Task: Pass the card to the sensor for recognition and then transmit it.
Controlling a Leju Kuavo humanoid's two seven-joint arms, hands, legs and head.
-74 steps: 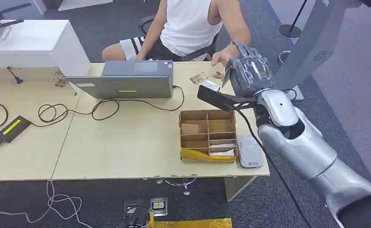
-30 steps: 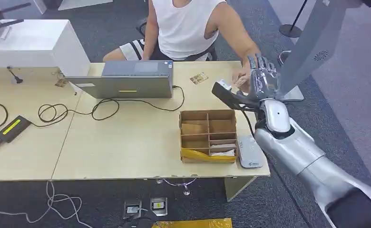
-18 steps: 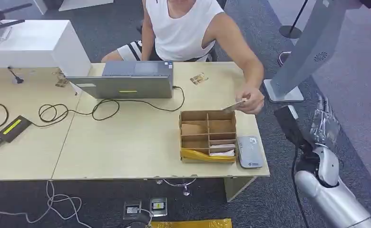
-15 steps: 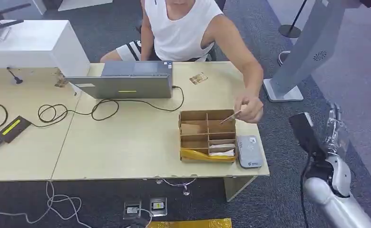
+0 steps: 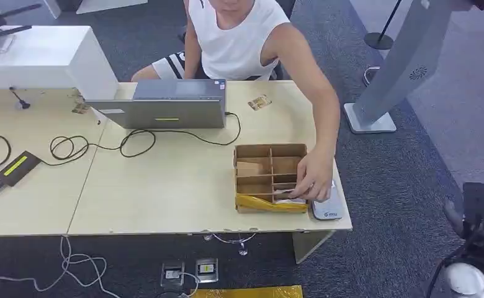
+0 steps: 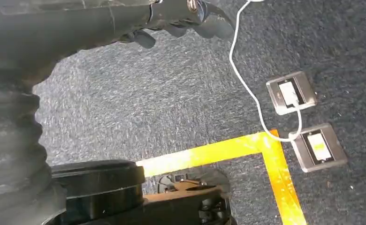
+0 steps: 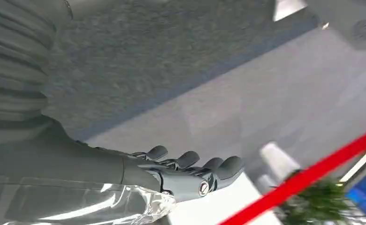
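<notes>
1. The right robot hand (image 7: 181, 176) hangs low beside the bench, out over the carpet; in its wrist view the fingers lie stretched out side by side with nothing in them, so it is open and empty.
2. The left robot hand (image 6: 186, 16) hangs over the carpet (image 6: 171, 103), near two floor sockets (image 6: 291, 91) and a corner of yellow floor tape (image 6: 265, 154). Its fingers are loosely curled with nothing between them, though whether it is open or closed cannot be told.
3. At the near right corner of the bench (image 5: 165, 198) lies the grey card sensor (image 5: 326, 208), flat, just beside the right wall of the cardboard divider box (image 5: 270, 177).
4. The box is split into several compartments. The near ones hold light cards or papers, and a yellow strip runs along its front wall. A left-hand compartment holds a brown cardboard insert.
5. A person's hand (image 5: 314, 177) reaches down over the box's near right compartments and holds the card (image 5: 284, 192) there, low at the compartment; whether it rests inside cannot be told.
6. Farther back, another small card (image 5: 259, 102) lies flat on the bench, apart from the box.
7. Behind the box stands a grey laptop (image 5: 171, 105) with a black cable (image 5: 134, 139) looping leftward toward a black power adapter (image 5: 16, 167).
</notes>
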